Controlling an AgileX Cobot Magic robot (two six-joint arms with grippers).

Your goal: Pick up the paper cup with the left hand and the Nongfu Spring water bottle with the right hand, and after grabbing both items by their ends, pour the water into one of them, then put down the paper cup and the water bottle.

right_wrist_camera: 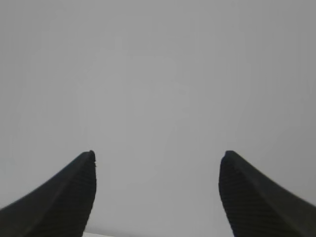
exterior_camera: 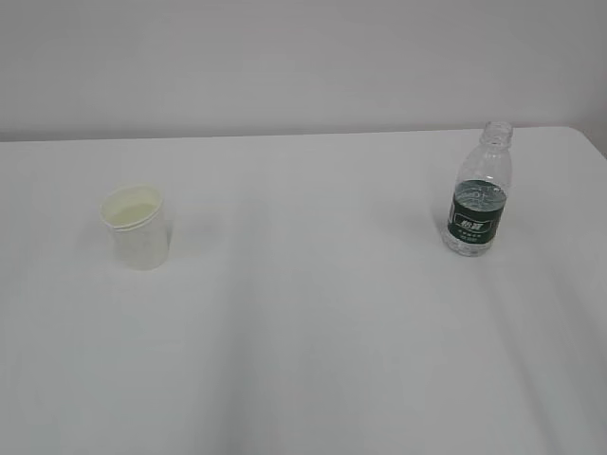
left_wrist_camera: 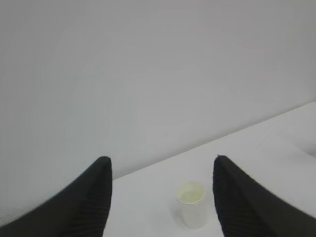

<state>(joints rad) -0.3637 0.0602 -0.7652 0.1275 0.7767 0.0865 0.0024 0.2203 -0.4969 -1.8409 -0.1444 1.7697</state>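
Observation:
A small white paper cup (exterior_camera: 137, 226) stands upright on the left of the white table (exterior_camera: 303, 332), its inside pale yellowish. On the right stands the C'estbon water bottle (exterior_camera: 477, 204), clear, uncapped, with a dark green label; water fills it to about the label's top. Neither arm shows in the exterior view. In the left wrist view the left gripper (left_wrist_camera: 162, 159) is open, with the paper cup (left_wrist_camera: 192, 203) far ahead and nothing between the fingers. In the right wrist view the right gripper (right_wrist_camera: 158, 154) is open, facing only the blank grey wall; the bottle is out of that view.
A plain grey wall (exterior_camera: 303, 57) rises behind the table's far edge. The table's right edge shows near the bottle at the top right corner.

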